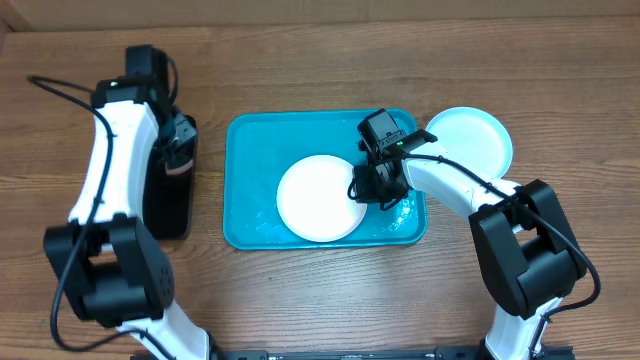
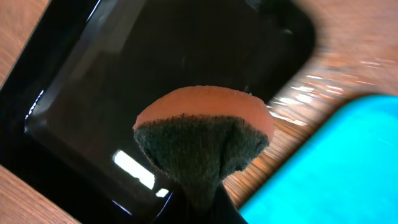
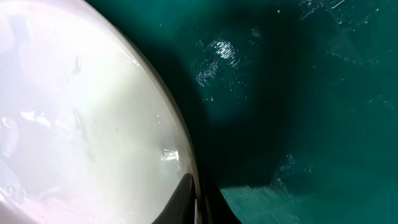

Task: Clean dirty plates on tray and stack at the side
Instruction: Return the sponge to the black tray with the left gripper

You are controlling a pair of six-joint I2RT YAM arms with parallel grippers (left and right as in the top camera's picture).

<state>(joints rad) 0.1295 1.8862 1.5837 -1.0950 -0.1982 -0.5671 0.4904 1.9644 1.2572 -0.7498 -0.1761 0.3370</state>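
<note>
- Right gripper [image 1: 360, 188] pinched the rim of the white plate [image 1: 318, 198] on the tray [image 1: 245, 140], probably to carry it to the white plate [image 1: 468, 135] alongside.
- Left gripper [image 1: 178, 165], clamped on the sponge [image 2: 205, 137], was moving fast over the black tray [image 1: 165, 212], about to release the sponge there.

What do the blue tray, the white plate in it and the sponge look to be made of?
The tray: likely moulded plastic, glossy; glints and rounded rim. The white plate: smooth, shiny, probably plastic, though glazed ceramic can't be excluded. The sponge: soft orange foam with a dark fibrous scouring layer, pinched into a fan.
</note>
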